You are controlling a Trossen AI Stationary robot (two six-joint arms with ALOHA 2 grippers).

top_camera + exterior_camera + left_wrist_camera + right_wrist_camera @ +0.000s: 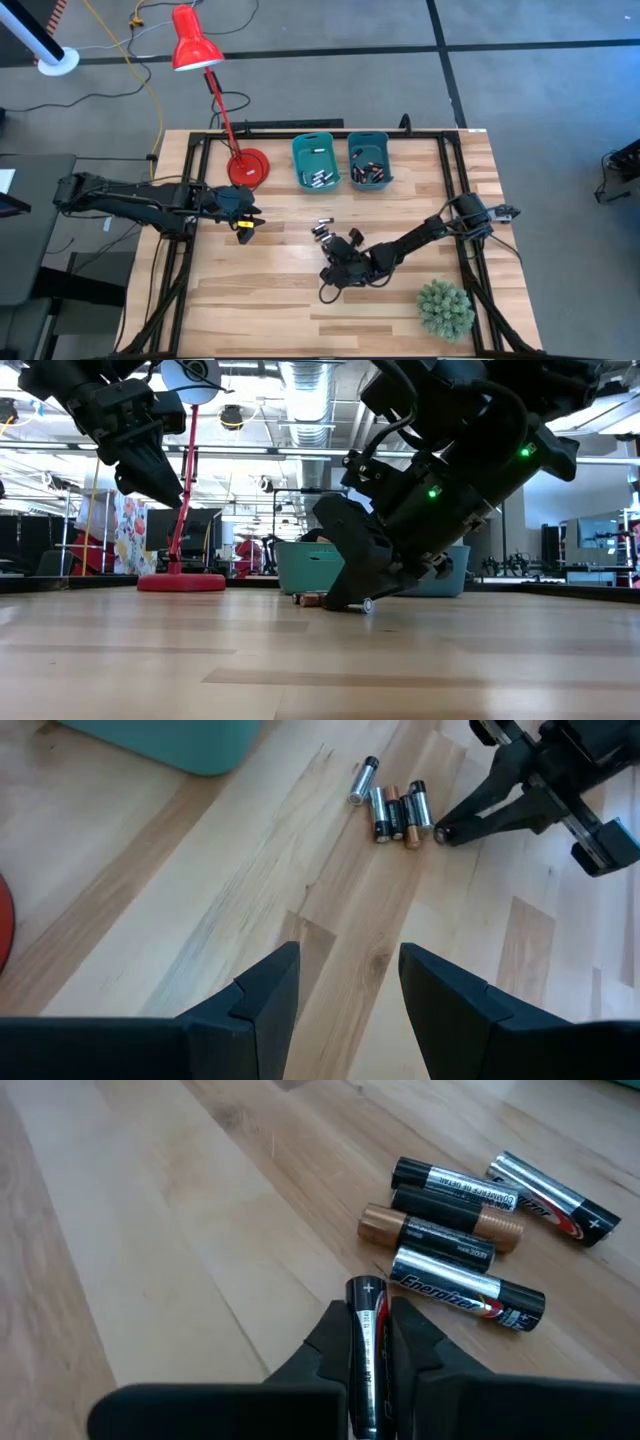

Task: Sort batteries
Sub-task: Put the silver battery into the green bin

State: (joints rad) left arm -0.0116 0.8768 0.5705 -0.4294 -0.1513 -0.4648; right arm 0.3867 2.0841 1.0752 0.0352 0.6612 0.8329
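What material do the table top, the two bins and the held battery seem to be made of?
Table top: light wood, matt finish, with visible grain and plank joints.
Bins: probably plastic, teal, smooth with rounded rims.
Battery in the right gripper: likely metal under a glossy printed wrap; its end cap shines silver.

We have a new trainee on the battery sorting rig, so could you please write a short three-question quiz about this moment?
1. True or false: the right tool is shut on a battery.
2. How many loose batteries lie on the table just beyond that tool?
A) two B) five C) seven
3. Fill in: the left tool hangs open above the table beside the red ____.

Key: 1 true; 2 B; 3 lamp. Both teal bins already hold batteries.
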